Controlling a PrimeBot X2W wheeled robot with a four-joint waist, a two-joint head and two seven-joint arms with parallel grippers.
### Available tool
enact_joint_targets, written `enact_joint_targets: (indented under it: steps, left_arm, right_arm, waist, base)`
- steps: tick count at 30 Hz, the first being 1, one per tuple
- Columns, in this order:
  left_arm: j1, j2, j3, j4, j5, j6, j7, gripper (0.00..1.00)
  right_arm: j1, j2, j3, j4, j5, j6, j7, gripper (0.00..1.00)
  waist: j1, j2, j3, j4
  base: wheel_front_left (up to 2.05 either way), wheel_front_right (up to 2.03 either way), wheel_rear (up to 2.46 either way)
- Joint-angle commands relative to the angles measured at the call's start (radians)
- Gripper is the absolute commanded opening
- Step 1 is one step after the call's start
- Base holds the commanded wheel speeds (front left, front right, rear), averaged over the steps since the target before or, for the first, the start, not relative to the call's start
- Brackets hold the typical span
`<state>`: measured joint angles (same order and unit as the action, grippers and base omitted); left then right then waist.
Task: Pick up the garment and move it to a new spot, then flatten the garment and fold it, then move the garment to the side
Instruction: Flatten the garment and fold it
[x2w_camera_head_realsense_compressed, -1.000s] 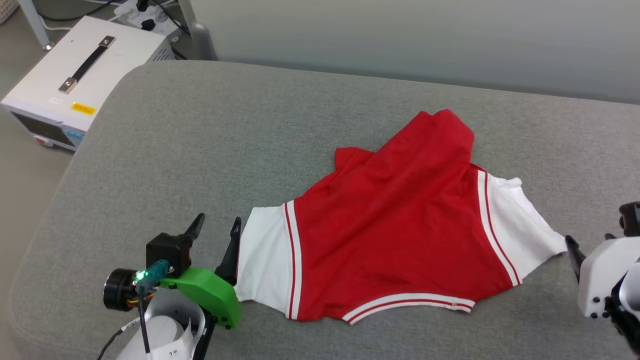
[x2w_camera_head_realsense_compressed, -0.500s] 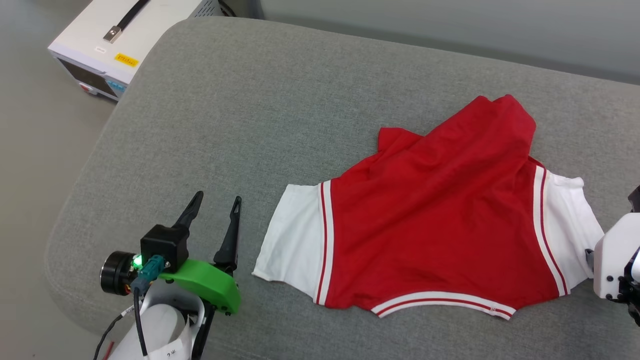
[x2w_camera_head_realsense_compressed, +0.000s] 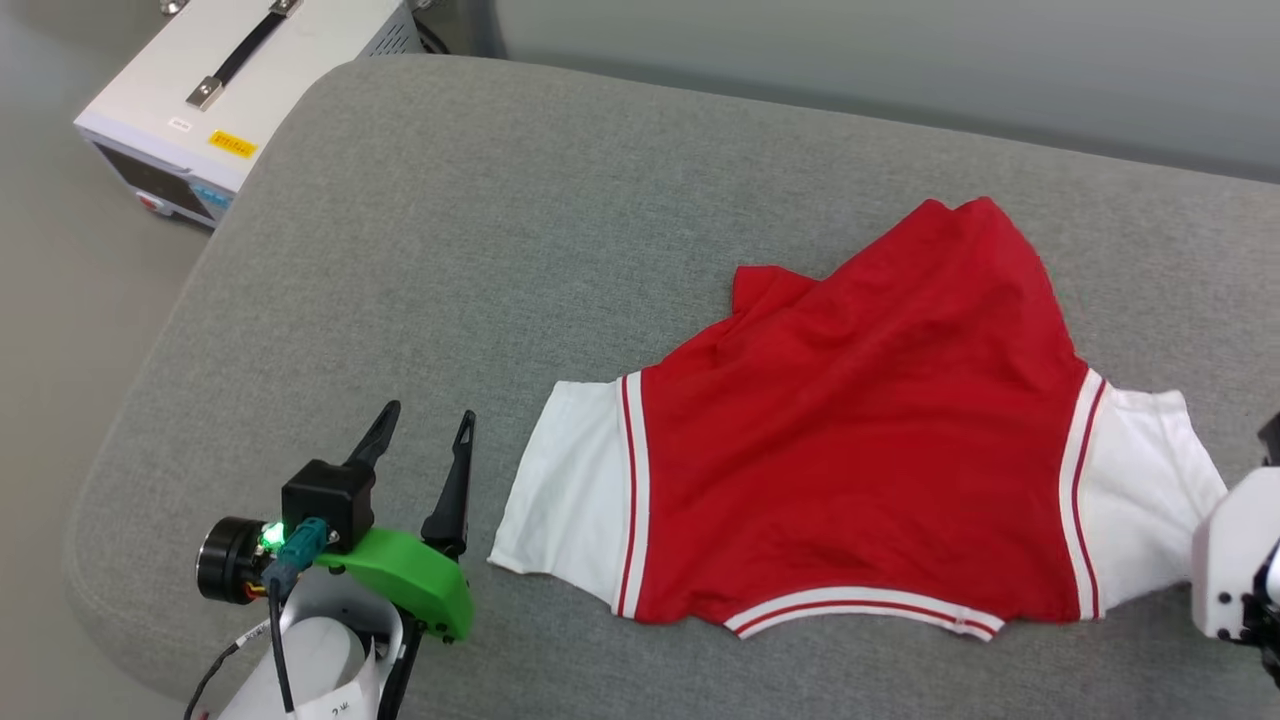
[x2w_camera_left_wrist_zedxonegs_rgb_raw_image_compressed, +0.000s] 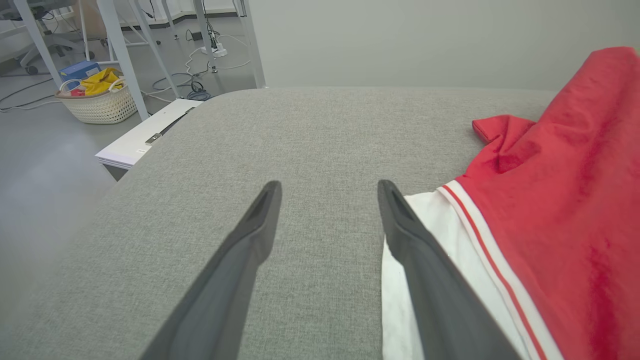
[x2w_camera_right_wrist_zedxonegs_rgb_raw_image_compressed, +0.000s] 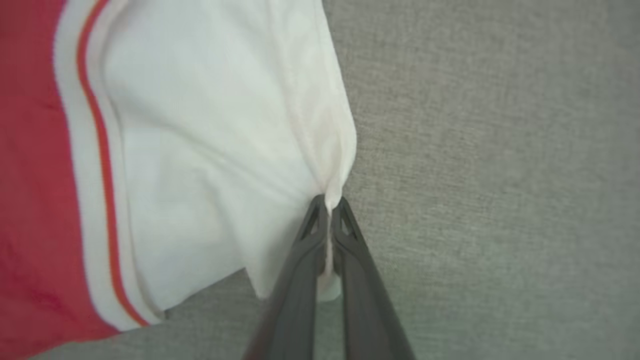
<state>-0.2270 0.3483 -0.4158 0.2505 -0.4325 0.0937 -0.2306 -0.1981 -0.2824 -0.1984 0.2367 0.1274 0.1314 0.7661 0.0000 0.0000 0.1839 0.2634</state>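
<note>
Worktop (x2w_camera_head_realsense_compressed: 420, 230): one, grey woven padding, rounded far-left corner, plain grey wall behind.
Floor: one white box (x2w_camera_head_realsense_compressed: 230, 90) with a black handle beside that corner; one woven basket (x2w_camera_left_wrist_zedxonegs_rgb_raw_image_compressed: 97, 102) farther off among metal legs and cables.
Left gripper (x2w_camera_head_realsense_compressed: 428, 412): two fingers spread wide, empty, near the front-left edge, just beside the cloth.
Garment (x2w_camera_head_realsense_compressed: 850, 430): one, lying spread on the worktop's right half; two white panels.
Right gripper (x2w_camera_right_wrist_zedxonegs_rgb_raw_image_compressed: 327, 202): two fingers pinched tight on the right white panel's edge.
</note>
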Motion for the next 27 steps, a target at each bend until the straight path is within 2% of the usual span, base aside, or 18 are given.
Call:
enact_joint_targets:
  steps: [1,10,15,16,17,27]
  left_arm:
    - [0.007,0.007,-0.001,0.004,-0.009,-0.001,0.002,1.0]
    - [0.03,0.008,-0.017,0.011,-0.019,-0.007,0.01,1.0]
    - [0.032,0.006,-0.028,0.022,-0.026,-0.014,0.021,1.0]
    - [0.032,0.006,-0.032,0.026,-0.028,-0.018,0.027,1.0]
    - [0.033,0.007,-0.035,0.029,-0.029,-0.02,0.03,1.0]
    - [0.054,0.001,-0.025,0.015,-0.073,-0.038,0.023,1.0]
  right_arm:
    - [0.046,-0.019,-0.016,-0.002,-0.001,-0.001,0.003,0.0]
    - [0.176,-0.096,-0.113,-0.116,0.025,-0.001,0.06,0.0]
    - [0.22,-0.078,-0.147,-0.127,0.027,-0.001,0.053,0.0]
    - [0.22,-0.07,-0.152,-0.127,0.021,-0.001,0.032,0.46]
    - [0.217,-0.063,-0.156,-0.125,0.016,-0.001,0.009,1.0]
    - [0.179,-0.032,-0.11,-0.154,0.029,-0.001,-0.338,1.0]
  waist:
    - [0.0,0.0,-0.036,-0.036]
    - [0.0,0.0,-0.062,-0.095]
    - [0.0,0.0,-0.053,-0.115]
    - [0.0,0.0,-0.052,-0.118]
    - [0.0,0.0,-0.053,-0.122]
    - [0.0,0.0,-0.09,-0.161]
  base:
    - [0.0,0.0,0.0]
    - [0.0,0.0,0.0]
    - [0.0,0.0,0.0]
    - [0.0,0.0,0.0]
    - [0.0,0.0,0.0]
    - [0.0,0.0,0.0]
